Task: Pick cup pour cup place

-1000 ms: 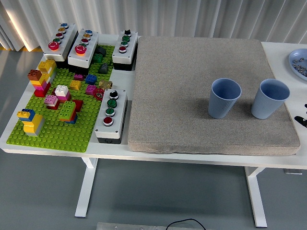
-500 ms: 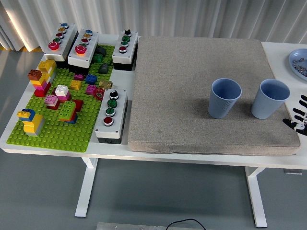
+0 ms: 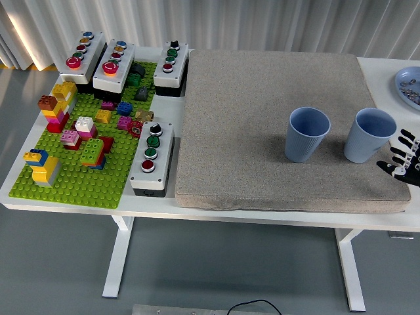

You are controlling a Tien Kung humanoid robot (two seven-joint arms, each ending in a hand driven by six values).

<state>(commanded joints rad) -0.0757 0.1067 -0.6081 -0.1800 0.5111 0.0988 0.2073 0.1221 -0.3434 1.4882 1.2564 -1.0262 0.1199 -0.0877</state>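
The right hand (image 3: 401,157) is coming in from the table's (image 3: 65,200) 3 o'clock edge, and it is reaching further over the grey mat (image 3: 262,118) than it was half a second ago; a second ago only a sliver of it was showing at that edge. Its fingers (image 3: 405,137) are spreading open and are holding nothing. They are sitting just beside the right-hand blue cup (image 3: 369,135), at that cup's 4 o'clock, close to its wall but not visibly touching it.

Both cups are standing upright on the mat, and neither has shifted over the last second. The left-hand blue cup (image 3: 307,134) is standing near the first one, at its 9 o'clock, with a clear gap between them. What either cup contains cannot be told from this view.

Judging from this, the task is only beginning: the hand appears to be approaching for the pick, the grasp is not yet made, and the pour and the placing are still ahead. The left hand is not showing. At the table's 9 o'clock side, the green brick baseplate (image 3: 79,177) and the button boxes (image 3: 151,157) are lying untouched.
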